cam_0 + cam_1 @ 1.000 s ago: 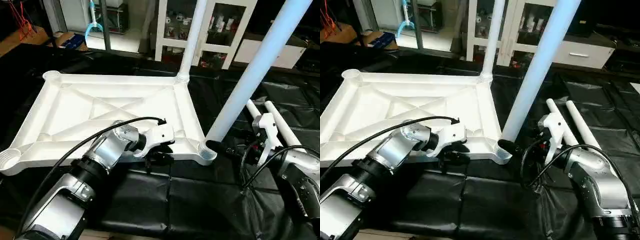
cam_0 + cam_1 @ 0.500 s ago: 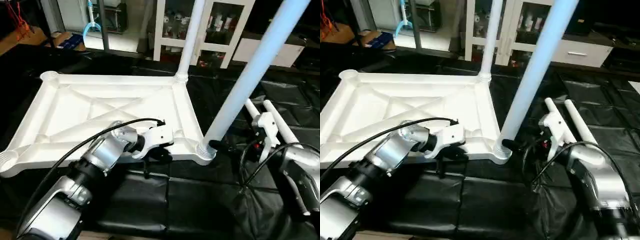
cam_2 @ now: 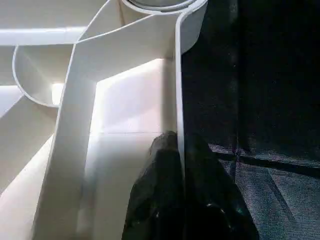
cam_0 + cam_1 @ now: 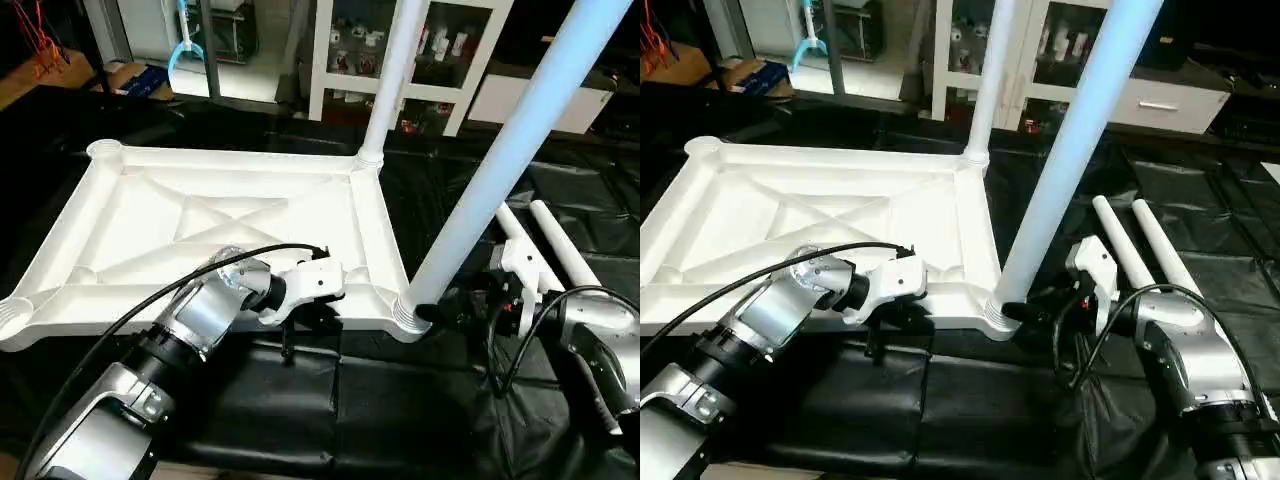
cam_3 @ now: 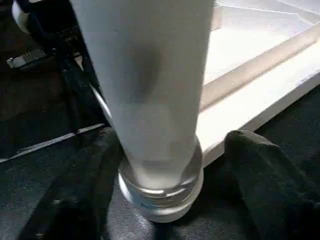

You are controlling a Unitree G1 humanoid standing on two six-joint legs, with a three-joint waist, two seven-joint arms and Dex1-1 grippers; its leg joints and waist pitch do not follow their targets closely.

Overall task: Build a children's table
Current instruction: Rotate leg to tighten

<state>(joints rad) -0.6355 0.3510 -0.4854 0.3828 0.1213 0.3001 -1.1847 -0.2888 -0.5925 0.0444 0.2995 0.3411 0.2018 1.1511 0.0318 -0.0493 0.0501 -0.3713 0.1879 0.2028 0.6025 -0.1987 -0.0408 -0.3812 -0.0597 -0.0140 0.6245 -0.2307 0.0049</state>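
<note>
The left gripper (image 3: 182, 165) is pinched shut on the thin near rim of the tabletop (image 4: 200, 215), one finger inside the wall and one outside, and appears to steady the panel, which lies underside up on the black-covered work surface (image 4: 400, 400). Just beyond it along that rim is the near right corner socket, where a leg (image 4: 500, 170) stands, its long axis rising steeply and leaning to the robot's right. The right gripper (image 5: 165, 165) straddles the foot of this leg with its fingers (image 5: 265, 180) spread to either side and a gap visible, so it is open around the leg rather than clamped; the right arm is plainly the nearer one for seating or turning it. The wrist view shows that gap and the threaded collar. Farther off, a second leg (image 4: 390, 70) stands in the far corner socket, and two spare legs (image 4: 1140, 250) lie beyond the right gripper.
</note>
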